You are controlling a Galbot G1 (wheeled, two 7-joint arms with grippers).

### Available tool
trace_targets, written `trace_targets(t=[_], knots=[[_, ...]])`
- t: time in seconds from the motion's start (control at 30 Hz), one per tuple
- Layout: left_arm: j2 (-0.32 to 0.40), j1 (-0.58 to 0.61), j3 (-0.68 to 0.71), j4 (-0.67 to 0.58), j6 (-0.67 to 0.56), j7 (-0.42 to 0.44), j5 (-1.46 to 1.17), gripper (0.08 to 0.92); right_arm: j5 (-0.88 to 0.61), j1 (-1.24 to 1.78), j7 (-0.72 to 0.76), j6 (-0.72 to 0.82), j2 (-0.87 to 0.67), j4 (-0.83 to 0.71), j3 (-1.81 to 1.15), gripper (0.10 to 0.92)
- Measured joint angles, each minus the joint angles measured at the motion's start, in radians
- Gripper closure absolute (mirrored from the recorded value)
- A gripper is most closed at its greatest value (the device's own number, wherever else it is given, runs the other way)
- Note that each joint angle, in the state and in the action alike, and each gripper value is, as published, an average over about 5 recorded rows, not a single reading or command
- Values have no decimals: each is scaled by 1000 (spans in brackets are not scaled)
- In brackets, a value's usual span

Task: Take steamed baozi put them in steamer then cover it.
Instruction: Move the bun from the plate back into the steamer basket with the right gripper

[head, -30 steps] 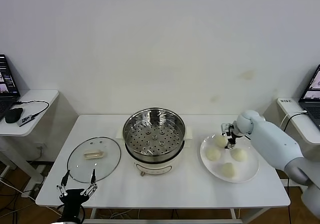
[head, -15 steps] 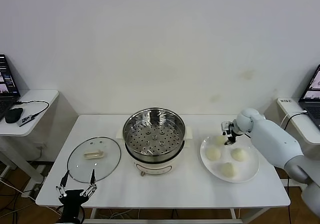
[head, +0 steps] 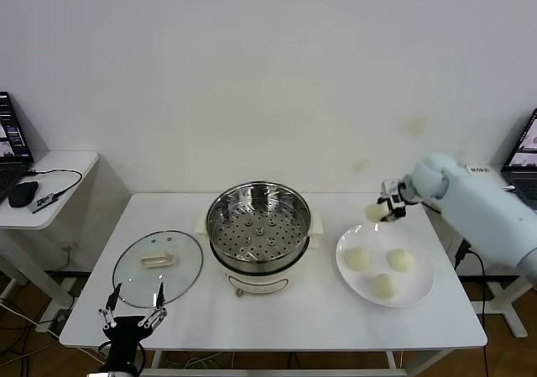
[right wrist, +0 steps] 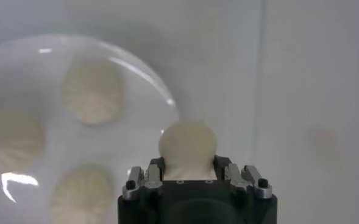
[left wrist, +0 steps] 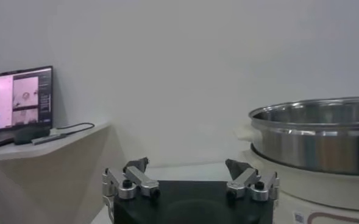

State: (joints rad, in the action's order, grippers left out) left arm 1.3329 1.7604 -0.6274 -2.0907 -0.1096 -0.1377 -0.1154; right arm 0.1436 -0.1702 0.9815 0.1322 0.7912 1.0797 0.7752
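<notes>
We see the right gripper (head: pixel 384 211) clamped on a smooth domed baozi (head: pixel 374 213) above the round white plate (head: pixel 419 295), left gripper (head: pixel 132 311) splayed above the white table's front-left edge.

A big white table (head: pixel 336 314) sits in the middle. A white plate (head: pixel 417 286) rests on it at three o'clock — round and flat. A small side desk (head: pixel 63 163) stands at nine o'clock, with a laptop (head: pixel 10 133), a black mouse (head: pixel 23 194) and a cable (head: pixel 59 175).

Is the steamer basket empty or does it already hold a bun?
Empty. The steamer shows only its bare perforated floor; three buns sit on the plate and the right gripper holds the fourth bun.
</notes>
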Motion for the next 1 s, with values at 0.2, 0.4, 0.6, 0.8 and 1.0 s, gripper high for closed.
trace_targets(t=[0.2,0.4,0.6,0.8,1.0], knots=[[-14,-13,4,-3,6,1,-6,177,-118,-161,-3,9,-7,84,120,508],[-23,-20,-4,-6,12,2,-17,177,-217,-302,-16,10,38,139,233,508],[-30,-12,-23,-7,14,4,-24,177,-292,-384,-34,-12,126,156,323,510],[-26,-5,-45,-16,19,5,-28,177,-313,-409,-51,-58,242,146,390,514],[-21,7,-67,-25,20,5,-26,177,-267,-394,-70,-136,352,101,435,516]])
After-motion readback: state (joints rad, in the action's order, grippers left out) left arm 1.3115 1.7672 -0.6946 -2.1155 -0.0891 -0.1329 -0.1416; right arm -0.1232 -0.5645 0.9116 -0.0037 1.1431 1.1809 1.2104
